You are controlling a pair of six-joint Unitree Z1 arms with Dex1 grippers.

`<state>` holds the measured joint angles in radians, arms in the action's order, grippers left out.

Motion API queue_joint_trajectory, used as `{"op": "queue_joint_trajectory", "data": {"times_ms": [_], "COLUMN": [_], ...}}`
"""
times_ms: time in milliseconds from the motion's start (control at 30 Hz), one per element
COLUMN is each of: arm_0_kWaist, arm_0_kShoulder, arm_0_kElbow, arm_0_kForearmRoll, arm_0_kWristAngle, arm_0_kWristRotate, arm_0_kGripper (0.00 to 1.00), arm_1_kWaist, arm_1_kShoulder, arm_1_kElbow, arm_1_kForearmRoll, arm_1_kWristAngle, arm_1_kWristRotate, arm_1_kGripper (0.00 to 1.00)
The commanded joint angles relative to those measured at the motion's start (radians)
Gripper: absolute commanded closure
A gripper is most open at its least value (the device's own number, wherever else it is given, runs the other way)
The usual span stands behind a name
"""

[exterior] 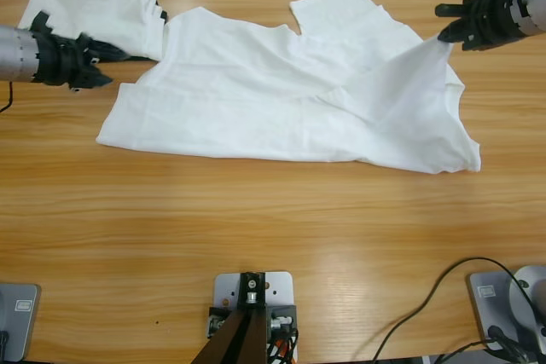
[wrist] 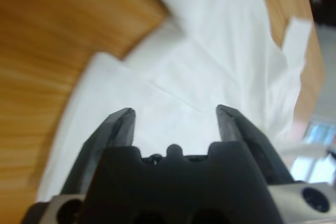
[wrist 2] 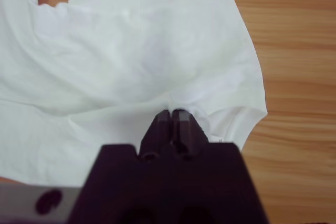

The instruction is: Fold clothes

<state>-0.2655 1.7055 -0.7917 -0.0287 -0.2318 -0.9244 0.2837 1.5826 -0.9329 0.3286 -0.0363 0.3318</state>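
I have the white T-shirt (exterior: 281, 104) lying mostly flat across the far half of the counter (exterior: 256, 236), wrinkled, with its hem end toward my left hand, its neck end toward my right hand and a sleeve pointing to the far edge.

My right hand (exterior: 445, 33) is pinched closed on a bit of the shirt's fabric. In the right wrist view the two black tips meet with white cloth (wrist 2: 131, 72) gathered into them, and from above a peak of fabric rises from the counter up to the tips like a small tent. I judge I am holding it raised so that this part of the shirt clears the counter and can be laid down to finish the fold; the rest of the garment stays down, weighted by its own spread, so it acts as the hinge.

My left hand (exterior: 94, 64) is open, with nothing between its tips. In the left wrist view the tips (wrist: 173, 119) stand apart, and the shirt lies just ahead of and beneath them. From above it sits low, beside the shirt's hem end. I read that placement as a point in its movement: near enough to pin or take the cloth, out of the way of the fold.

The fold itself is nearly made, with only the held corner left to lay down. My worry is the thin pinch on the right: a quick sweep might drag the whole shirt instead of laying the corner down.
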Motion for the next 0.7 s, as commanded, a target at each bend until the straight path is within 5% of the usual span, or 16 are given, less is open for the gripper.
{"op": "queue_joint_trajectory", "data": {"times_ms": [33, 233, 267, 300, 333, 367, 533, 700], "arm_0_kWaist": [-0.186, -0.211, -0.216, -0.221, -0.229, -0.236, -0.26, -0.296], "arm_0_kShoulder": [-0.028, -0.062, -0.066, -0.073, -0.08, -0.087, -0.101, -0.081], "arm_0_kElbow": [0.043, 0.062, 0.062, 0.063, 0.064, 0.065, 0.053, 0.051], "arm_0_kForearmRoll": [0.009, 0.01, 0.011, 0.013, 0.017, 0.021, 0.038, 0.115], "arm_0_kWristAngle": [-0.035, -0.037, -0.037, -0.037, -0.037, -0.037, -0.033, 0.005], "arm_0_kWristRotate": [0.234, 0.224, 0.223, 0.222, 0.221, 0.22, 0.208, 0.264], "arm_0_kGripper": [0.046, 0.046, 0.046, 0.046, 0.046, 0.046, 0.046, 0.046], "arm_1_kWaist": [-0.011, -0.011, -0.011, -0.011, -0.011, -0.011, 0.008, 0.073], "arm_1_kShoulder": [-0.046, 0.042, 0.052, 0.05, 0.039, 0.028, -0.074, -0.074], "arm_1_kElbow": [-0.006, 0.012, 0.016, 0.022, 0.029, 0.036, 0.074, 0.218], "arm_1_kForearmRoll": [0.126, 0.161, 0.161, 0.161, 0.162, 0.164, 0.128, -0.1], "arm_1_kWristAngle": [0.078, 0.126, 0.12, 0.108, 0.075, 0.044, 0.072, 0.257], "arm_1_kWristRotate": [-0.003, 0.057, 0.057, 0.058, 0.063, 0.08, 0.127, 0.225], "arm_1_kGripper": [1.0, 1.0, 0.84, 0.324, 0.047, 0.0, 0.003, 0.152]}}
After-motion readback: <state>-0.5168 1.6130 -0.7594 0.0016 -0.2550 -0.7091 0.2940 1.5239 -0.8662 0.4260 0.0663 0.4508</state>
